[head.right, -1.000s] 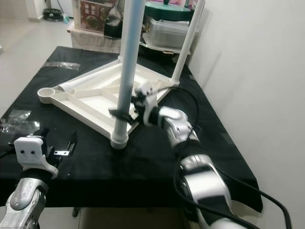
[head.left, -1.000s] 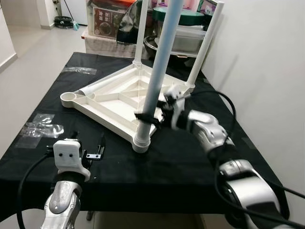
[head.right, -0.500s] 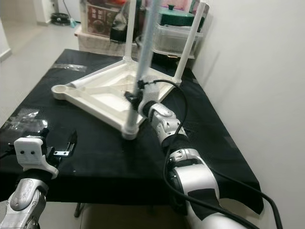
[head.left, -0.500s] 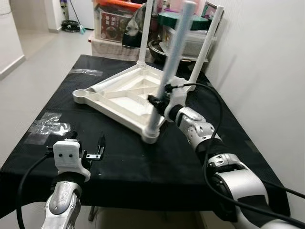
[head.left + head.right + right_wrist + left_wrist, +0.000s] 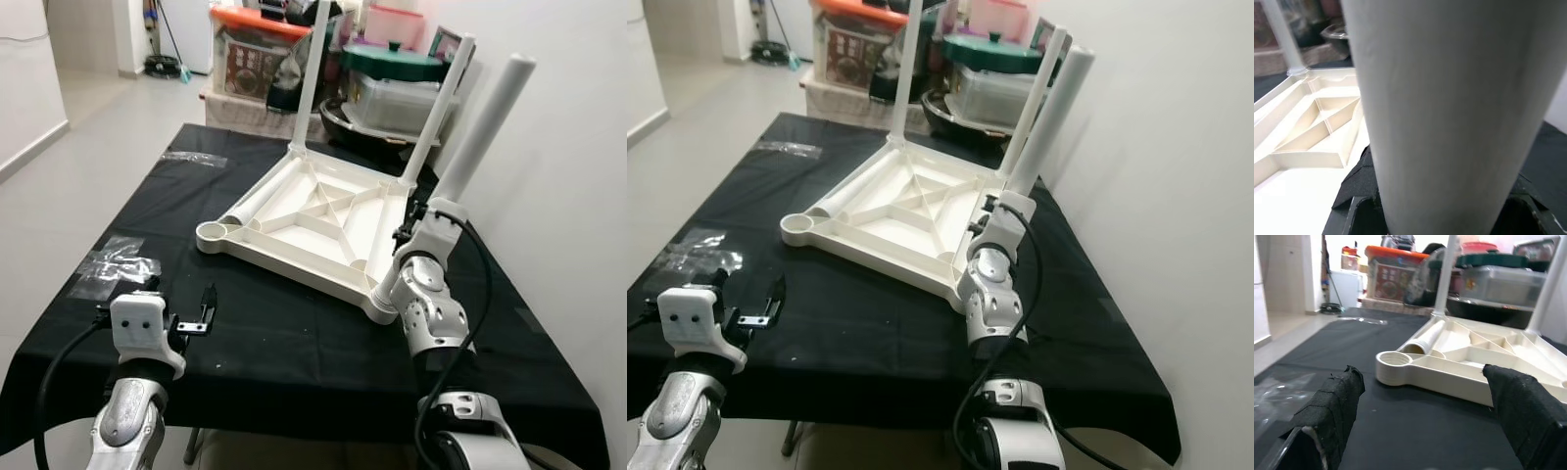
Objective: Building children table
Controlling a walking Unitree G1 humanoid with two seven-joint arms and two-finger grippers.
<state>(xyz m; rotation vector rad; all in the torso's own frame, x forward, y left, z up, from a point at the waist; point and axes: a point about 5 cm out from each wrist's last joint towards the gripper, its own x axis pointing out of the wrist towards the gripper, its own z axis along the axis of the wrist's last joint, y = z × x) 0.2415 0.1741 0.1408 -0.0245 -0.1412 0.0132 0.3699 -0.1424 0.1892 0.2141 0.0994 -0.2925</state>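
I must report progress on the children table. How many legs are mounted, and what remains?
Done: two legs stand upright in the far corners of the upturned tabletop. In hand: the right end effector grips the third leg, seated in the near right corner but leaning. Left: the near left socket is empty; the fourth leg lies inside the tabletop.

Silver arms, blk cables, white wrist-cams.

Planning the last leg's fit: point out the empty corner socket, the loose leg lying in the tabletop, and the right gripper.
empty corner socket (image 5: pixel 211 233), left eye view, on its round rim.
loose leg (image 5: pixel 257 204), left eye view, mid-tube.
right gripper (image 5: pixel 1442 215), right wrist view, between the fingers, around the tilted leg.
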